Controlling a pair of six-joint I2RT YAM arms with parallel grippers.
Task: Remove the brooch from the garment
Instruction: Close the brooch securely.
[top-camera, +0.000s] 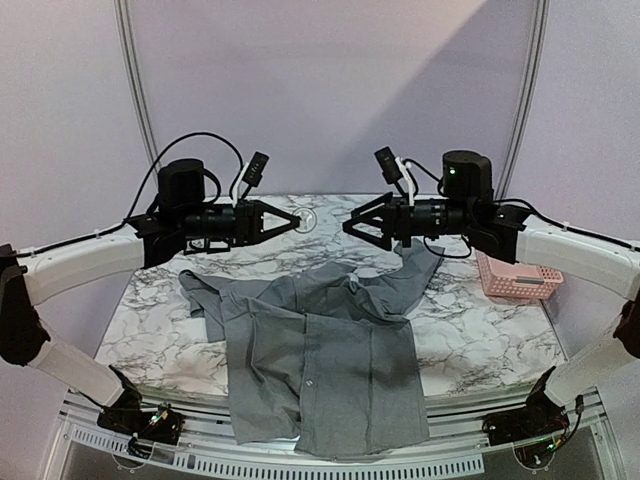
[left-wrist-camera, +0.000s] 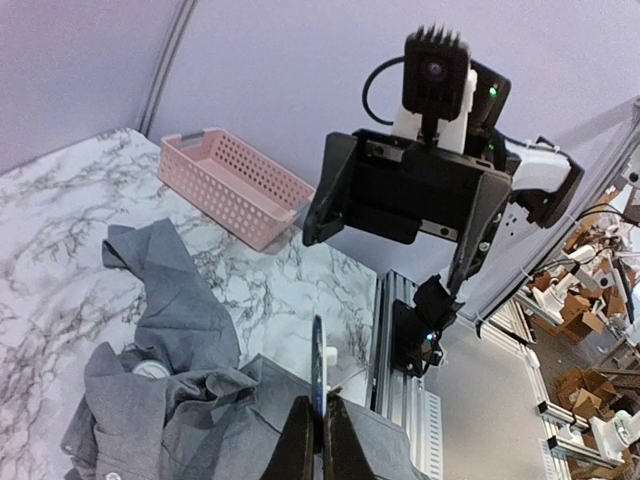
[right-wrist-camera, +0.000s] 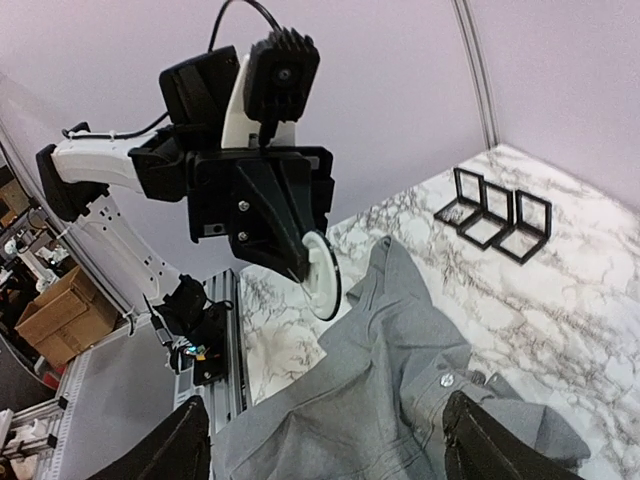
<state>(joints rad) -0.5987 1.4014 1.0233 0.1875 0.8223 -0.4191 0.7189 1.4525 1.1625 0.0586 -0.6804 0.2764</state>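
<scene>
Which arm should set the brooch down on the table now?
Left. The left gripper is shut on the brooch, holding it in the air, off the shirt. The right gripper is open and empty, so using it would probably mean a handover first.

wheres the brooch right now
In the top view the brooch is just left of centre, pinched in the left gripper, in the air above the garment.
</scene>
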